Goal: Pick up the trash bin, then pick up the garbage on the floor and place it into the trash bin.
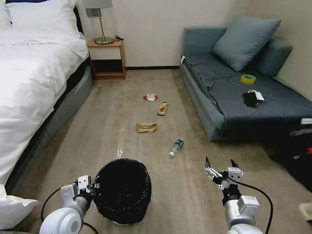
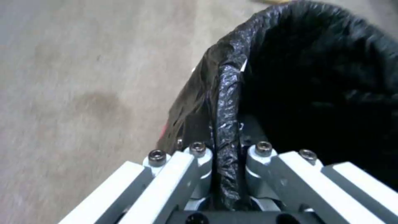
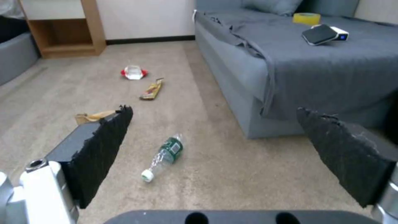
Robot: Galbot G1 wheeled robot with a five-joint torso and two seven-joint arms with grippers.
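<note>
The bin [image 1: 123,191] is held low at the robot's left, its bag-covered rim pinched between the closed fingers of the left gripper [image 2: 226,152]; its mouth is kept upward, likely so litter can be dropped in. The right gripper [image 1: 221,165] is spread wide and empty above the carpet, aimed at the bottle [image 3: 164,157], the nearest litter. Farther off lie the paper bag [image 1: 146,127], wrapper [image 1: 162,108] and packet [image 1: 150,97].
</note>
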